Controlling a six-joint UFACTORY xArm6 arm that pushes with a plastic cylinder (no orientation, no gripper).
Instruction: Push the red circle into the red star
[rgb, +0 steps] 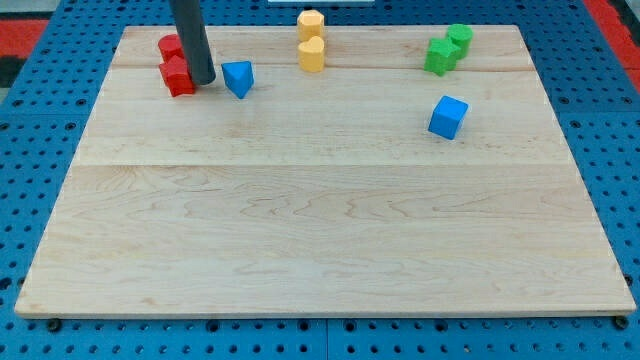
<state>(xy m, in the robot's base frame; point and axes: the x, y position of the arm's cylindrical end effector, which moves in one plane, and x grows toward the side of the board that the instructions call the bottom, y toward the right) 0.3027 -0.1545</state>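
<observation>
Tip of the dark rod (204, 82), my tip, sits down on the wooden board (320, 230) at the view's top left. No claw on this rig, so no jaw state to tell. Tip touches the right side of the lower red block (178, 76). Second red block (170, 47) just above it, the two touching; the upper is the circle, the lower the star. Blue triangle block (238, 77) just right of tip. Two yellow blocks (311, 39) top centre, two green blocks (448, 48) top right, blue cube (448, 117) below them. Pale grain, smooth planks.
</observation>
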